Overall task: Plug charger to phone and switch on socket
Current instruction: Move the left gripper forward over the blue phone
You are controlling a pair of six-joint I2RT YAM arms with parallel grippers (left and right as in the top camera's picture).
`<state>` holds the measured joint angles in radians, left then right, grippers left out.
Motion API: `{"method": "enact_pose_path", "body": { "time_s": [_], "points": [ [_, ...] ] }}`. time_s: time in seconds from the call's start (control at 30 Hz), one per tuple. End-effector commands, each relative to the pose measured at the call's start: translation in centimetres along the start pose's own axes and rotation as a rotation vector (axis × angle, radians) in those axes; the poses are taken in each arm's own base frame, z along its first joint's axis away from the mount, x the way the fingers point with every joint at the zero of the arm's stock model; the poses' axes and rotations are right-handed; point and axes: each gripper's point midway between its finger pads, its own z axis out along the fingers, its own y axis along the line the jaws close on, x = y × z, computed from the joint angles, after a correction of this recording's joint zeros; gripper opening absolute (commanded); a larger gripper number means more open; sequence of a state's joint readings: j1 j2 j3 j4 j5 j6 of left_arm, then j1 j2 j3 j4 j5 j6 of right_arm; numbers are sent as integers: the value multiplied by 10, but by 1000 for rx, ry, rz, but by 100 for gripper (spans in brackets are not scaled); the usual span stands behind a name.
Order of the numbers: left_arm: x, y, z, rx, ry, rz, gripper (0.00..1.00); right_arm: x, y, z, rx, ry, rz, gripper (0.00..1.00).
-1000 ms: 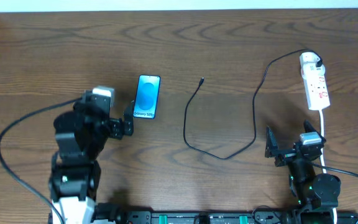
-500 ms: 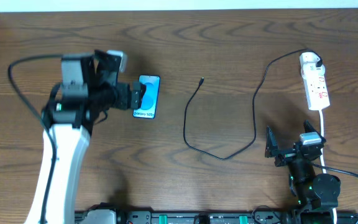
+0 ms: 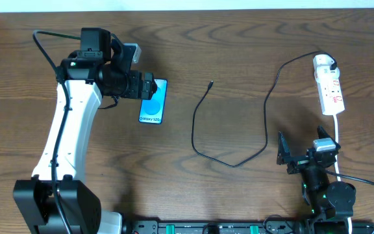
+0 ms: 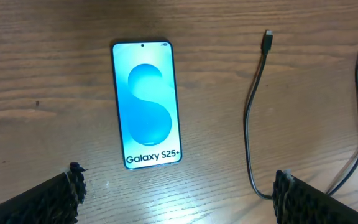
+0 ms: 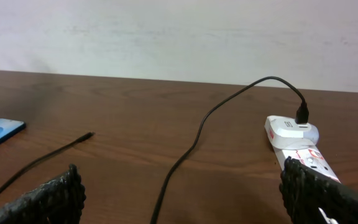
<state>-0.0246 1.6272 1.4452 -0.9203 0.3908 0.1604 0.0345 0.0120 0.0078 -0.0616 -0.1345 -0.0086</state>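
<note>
The phone (image 3: 154, 104) lies flat on the wooden table with its light blue screen up, and shows whole in the left wrist view (image 4: 146, 102). My left gripper (image 3: 147, 86) hovers over its far end, open and empty. The black charger cable (image 3: 229, 159) loops across the middle of the table; its loose plug tip (image 3: 211, 84) lies right of the phone, also in the left wrist view (image 4: 268, 35). Its other end runs to the white socket strip (image 3: 330, 91) at the far right. My right gripper (image 3: 297, 156) is open and empty, near the front edge below the socket (image 5: 297, 140).
The socket's thick white cord (image 3: 337, 140) runs toward the front beside my right arm. A pale wall (image 5: 179, 37) rises behind the table's far edge.
My left arm has swung up and away from the front left, reaching out until its open gripper is above the phone. The right arm, cable and socket have not moved.
</note>
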Motion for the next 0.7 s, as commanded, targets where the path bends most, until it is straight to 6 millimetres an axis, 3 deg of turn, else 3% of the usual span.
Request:
{"method": "enact_pose_path", "body": {
  "time_s": [0.0,0.37,0.67],
  "points": [
    [-6,-2,-2,1,-13,10,98,0,-1,0,6,-2,-8,99],
    [-29,0,-3,-8,-104,42,98,0,-1,0,5,-2,-8,99],
    [-38,22,12,-100,-112,38,97,0,-1,0,5,-2,-8,99]
  ]
}}
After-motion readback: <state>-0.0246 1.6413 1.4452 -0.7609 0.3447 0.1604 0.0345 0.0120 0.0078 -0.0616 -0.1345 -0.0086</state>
